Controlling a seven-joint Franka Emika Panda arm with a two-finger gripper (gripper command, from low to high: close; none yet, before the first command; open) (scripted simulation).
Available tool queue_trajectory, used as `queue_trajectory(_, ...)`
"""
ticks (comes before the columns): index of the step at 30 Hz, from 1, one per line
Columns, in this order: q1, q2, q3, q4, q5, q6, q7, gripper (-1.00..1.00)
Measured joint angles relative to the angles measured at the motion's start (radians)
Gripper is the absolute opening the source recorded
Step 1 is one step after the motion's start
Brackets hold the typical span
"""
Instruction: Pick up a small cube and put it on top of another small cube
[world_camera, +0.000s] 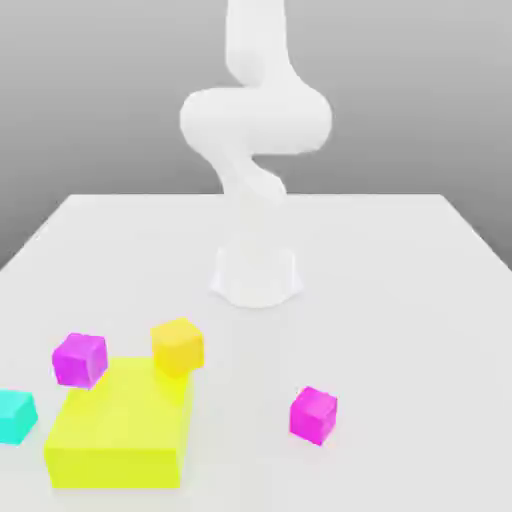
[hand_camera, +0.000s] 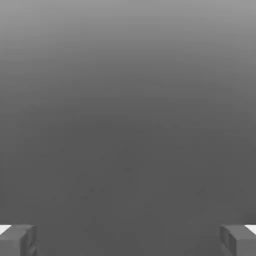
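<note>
Item: small cube (world_camera: 313, 414), pinkish-magenta, plain-faced. Location: on my desk (world_camera: 400, 300), toward the exterior view's right, standing alone and well apart from every other block. Sits flat, one corner turned toward the camera.

Handling, as I judge it: rigid, sharp-edged, light for its bulk, not fragile. Faces look smooth, so possibly slick; I would rely on a square, centred pinch, not on friction alone. Best hold: two opposite vertical faces, fingers dropped straight down over the top, wrist rotated to match the cube's turned stance so the pads meet flat faces and not corners.

Item: my claw (hand_camera: 128, 240). State: released, fingers spread to either edge of the hand view with nothing between them. Nothing held.

Other stock on the desk, exterior view's left: purple-magenta cube (world_camera: 79, 359), near-identical but slightly more purple, just beside the big yellow block (world_camera: 118, 432); orange-yellow cube (world_camera: 178, 346) at that block's far corner, whether resting on it or behind it I cannot tell; teal cube (world_camera: 14, 416) at the frame's edge.

Note: the crowded left group leaves little finger room; the lone cube is the easier pick.
</note>
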Motion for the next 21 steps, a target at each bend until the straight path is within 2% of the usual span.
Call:
queue_trajectory(7, 0.167, 0.271, -0.094, -0.157, 0.076, 0.17, -0.306, 0.0)
queue_trajectory(14, 0.279, 0.534, -0.121, -0.31, 0.127, 0.336, -0.587, 0.0)
queue_trajectory(17, 0.3, 0.639, -0.112, -0.376, 0.111, 0.408, -0.678, 0.0)
queue_trajectory(21, 0.316, 0.763, -0.114, -0.446, 0.021, 0.503, -0.731, 0.0)
